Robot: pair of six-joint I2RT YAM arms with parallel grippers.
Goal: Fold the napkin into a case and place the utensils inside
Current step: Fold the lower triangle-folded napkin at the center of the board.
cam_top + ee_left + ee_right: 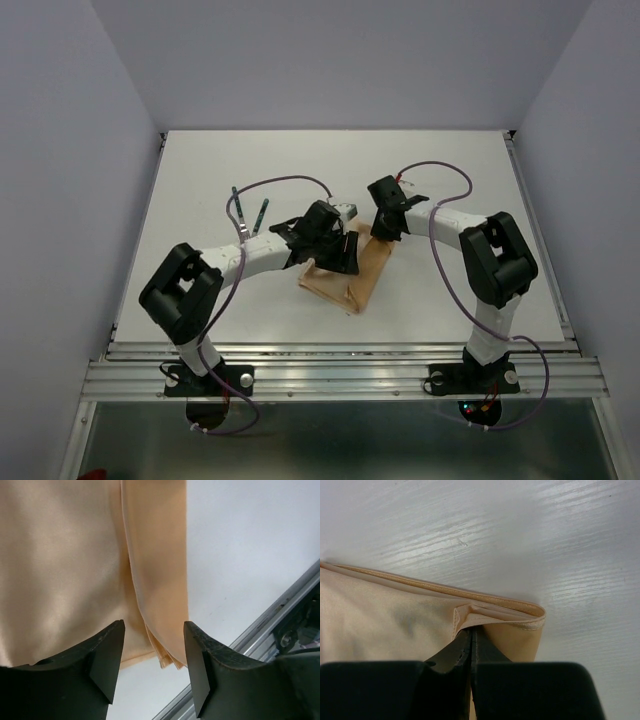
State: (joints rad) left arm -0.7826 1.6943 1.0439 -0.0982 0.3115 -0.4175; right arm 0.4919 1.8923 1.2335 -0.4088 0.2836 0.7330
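Note:
The peach-tan napkin (347, 287) lies folded into an oblong on the white table, mid-view from above. My left gripper (338, 250) hovers over its left part. In the left wrist view that gripper (154, 626) is open, its jaws wide apart with nothing between them, above the napkin's (65, 555) layered corner. My right gripper (384, 232) is at the napkin's far right corner. In the right wrist view it (471, 628) is shut, its tips pinching a puckered fold of the hemmed napkin (380, 625). Two green-handled utensils (238, 205) (260, 214) lie to the far left of the cloth.
The table's near edge has a metal rail (280, 612) close beyond the napkin's corner. Purple cables (290, 182) loop over both arms. Grey walls (60, 150) enclose the white table (470, 160) on three sides.

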